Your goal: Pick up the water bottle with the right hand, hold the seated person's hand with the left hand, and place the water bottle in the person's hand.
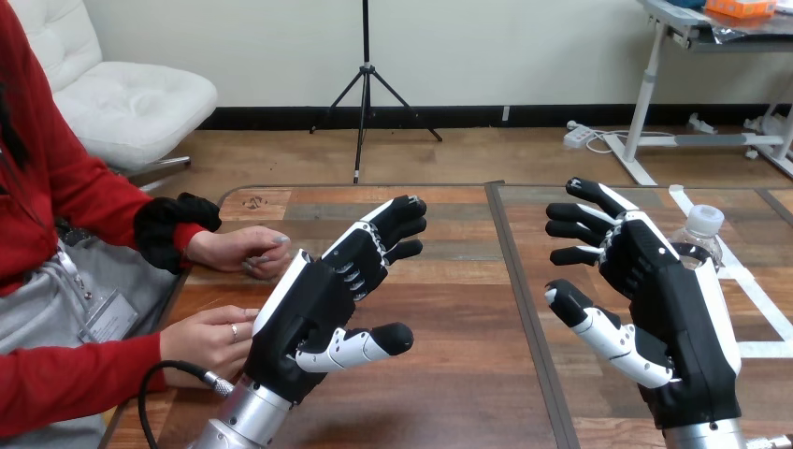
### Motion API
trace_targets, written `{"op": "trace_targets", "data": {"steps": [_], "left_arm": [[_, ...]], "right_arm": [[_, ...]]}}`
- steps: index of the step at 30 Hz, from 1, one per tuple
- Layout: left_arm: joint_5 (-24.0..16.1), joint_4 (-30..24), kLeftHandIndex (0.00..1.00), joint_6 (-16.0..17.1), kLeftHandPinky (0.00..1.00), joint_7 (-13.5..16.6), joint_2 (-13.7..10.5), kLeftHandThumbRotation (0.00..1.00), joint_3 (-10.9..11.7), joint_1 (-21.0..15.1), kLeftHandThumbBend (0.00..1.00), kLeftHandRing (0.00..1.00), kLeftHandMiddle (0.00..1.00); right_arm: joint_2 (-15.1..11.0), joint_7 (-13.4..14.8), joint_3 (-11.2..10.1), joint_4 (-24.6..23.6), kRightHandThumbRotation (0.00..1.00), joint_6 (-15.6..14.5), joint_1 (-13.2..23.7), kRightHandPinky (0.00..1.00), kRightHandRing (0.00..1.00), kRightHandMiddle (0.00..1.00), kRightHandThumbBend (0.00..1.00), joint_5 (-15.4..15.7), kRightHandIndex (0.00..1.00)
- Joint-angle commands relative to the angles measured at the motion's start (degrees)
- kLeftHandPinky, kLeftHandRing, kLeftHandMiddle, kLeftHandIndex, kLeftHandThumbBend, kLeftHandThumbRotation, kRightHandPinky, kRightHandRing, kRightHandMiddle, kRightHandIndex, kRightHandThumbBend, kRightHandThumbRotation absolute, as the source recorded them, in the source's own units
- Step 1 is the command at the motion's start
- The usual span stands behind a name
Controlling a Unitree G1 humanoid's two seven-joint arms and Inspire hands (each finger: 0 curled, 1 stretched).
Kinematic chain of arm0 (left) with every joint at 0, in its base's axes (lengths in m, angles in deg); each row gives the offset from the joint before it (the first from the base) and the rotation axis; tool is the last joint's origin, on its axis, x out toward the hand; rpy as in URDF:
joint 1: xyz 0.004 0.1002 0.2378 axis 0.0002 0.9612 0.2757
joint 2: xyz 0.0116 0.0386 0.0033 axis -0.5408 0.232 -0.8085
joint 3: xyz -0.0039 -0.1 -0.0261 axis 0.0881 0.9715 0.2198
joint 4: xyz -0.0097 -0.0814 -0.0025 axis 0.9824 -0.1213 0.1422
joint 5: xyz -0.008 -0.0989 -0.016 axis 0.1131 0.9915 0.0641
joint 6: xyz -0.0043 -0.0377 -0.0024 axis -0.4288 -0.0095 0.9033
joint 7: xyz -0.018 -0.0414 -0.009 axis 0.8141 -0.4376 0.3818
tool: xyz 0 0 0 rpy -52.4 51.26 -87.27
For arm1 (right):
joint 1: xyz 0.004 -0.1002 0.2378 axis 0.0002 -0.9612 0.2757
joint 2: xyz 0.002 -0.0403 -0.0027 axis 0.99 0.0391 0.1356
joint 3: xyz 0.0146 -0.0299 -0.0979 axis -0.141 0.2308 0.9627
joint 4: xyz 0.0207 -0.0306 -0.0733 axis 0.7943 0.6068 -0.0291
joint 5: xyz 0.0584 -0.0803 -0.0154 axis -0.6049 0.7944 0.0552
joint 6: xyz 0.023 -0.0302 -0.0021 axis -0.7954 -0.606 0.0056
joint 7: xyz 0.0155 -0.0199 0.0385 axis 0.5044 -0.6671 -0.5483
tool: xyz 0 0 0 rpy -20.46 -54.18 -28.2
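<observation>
The person's farther hand is resting at the table's left edge, with the robot's left hand hanging open beside it. The right hand, open too, is half hiding the water bottle standing behind it; a blind reach is risking toppling it.

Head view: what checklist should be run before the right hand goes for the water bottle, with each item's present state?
1. Right hand open and empty: ok.
2. Water bottle upright with its cap on: ok; its body is hidden behind the right hand.
3. Free path between right hand and water bottle: cannot tell, the hand covers it.
4. Left hand open and empty: ok.
5. A hand of the person offered palm up: not ok; the person's farther hand lies curled on the table, and the person's nearer hand rests at its left edge.
</observation>
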State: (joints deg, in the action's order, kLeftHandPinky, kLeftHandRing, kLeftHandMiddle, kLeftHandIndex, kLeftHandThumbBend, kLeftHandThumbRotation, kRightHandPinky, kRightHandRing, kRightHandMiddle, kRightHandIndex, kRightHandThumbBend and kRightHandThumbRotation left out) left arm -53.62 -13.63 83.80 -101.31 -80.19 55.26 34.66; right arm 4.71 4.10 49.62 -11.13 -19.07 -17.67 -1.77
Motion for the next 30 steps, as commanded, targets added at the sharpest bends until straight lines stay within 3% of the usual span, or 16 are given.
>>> {"op": "trace_targets", "data": {"steps": [1, 13, 30], "left_arm": [[-0.1, -0.2, 0.89, 0.5, 0.87, 0.4, 0.2, 0.49, 0.3, -2.1, 1.00, 0.91, 0.92], [-0.4, -0.2, 0.90, 0.3, 0.88, 0.8, 0.2, 0.49, 0.2, -2.0, 1.00, 0.92, 0.92], [-0.5, 0.0, 0.90, 0.1, 0.88, 0.7, 0.2, 0.49, 0.1, -2.1, 1.00, 0.92, 0.92]], "right_arm": [[0.2, 0.8, -0.7, -2.7, 0.51, 0.9, 1.2, 0.65, 0.76, 0.77, 0.81, -0.1, 0.83], [0.5, 2.3, -1.7, -2.9, 0.49, 1.7, 1.3, 0.66, 0.76, 0.76, 0.82, 0.7, 0.82], [0.8, 8.6, -5.1, -6.4, 0.42, 1.3, 1.1, 0.65, 0.75, 0.75, 0.88, 3.2, 0.81]]}}
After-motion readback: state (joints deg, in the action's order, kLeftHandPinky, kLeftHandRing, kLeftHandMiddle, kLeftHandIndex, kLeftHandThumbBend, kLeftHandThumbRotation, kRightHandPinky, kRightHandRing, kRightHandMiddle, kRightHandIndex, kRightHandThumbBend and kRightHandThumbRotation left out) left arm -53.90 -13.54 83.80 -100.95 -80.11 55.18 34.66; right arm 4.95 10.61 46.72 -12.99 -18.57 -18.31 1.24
